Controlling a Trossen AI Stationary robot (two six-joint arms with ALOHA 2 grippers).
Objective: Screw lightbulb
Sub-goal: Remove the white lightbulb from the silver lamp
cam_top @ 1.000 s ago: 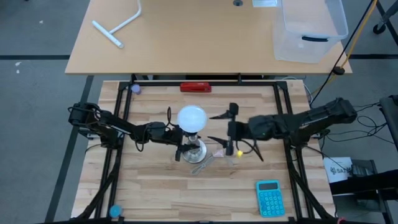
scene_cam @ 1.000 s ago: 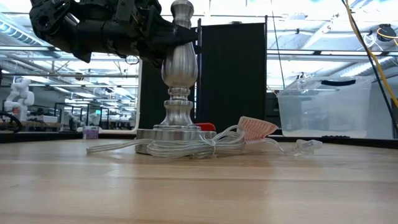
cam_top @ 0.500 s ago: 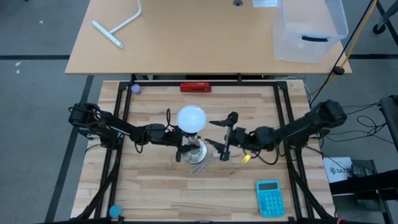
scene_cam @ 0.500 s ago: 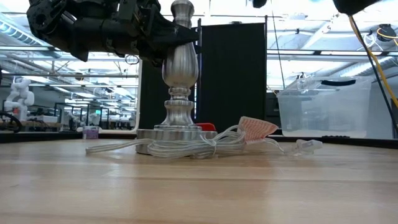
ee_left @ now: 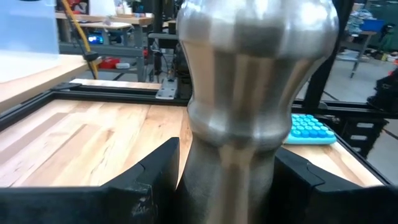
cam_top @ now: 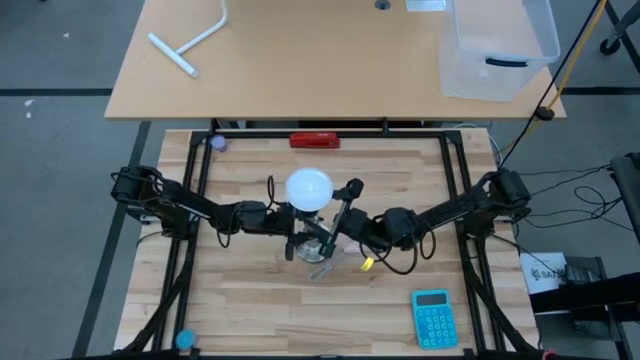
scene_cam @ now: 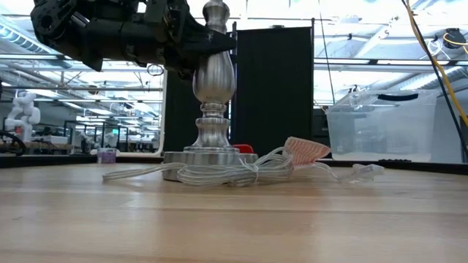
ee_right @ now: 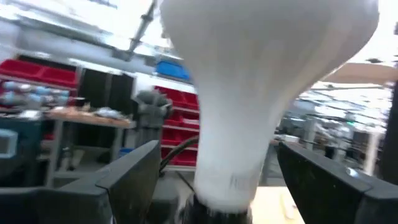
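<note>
The left tool point(cam_top: 291, 237) pinches the silver turned-metal lamp stand point(scene_cam: 213, 80) on the pale wooden table point(cam_top: 250, 300). The white mushroom-shaped lightbulb point(cam_top: 309, 189) sits atop that stand. The right tool point(cam_top: 338, 212), fingers spread, flanks the bulb's neck without touching.

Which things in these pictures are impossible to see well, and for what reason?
- Joint between the lightbulb and the lamp stand: in the high view the bulb's head covers it; the low view cuts off the stand's top.
- Contact of the right gripper with the bulb: its fingers stand wide on either side, but the high view is too small to confirm.
- Left gripper: its fingers flank the stand; the touching surfaces are hidden behind it.
</note>
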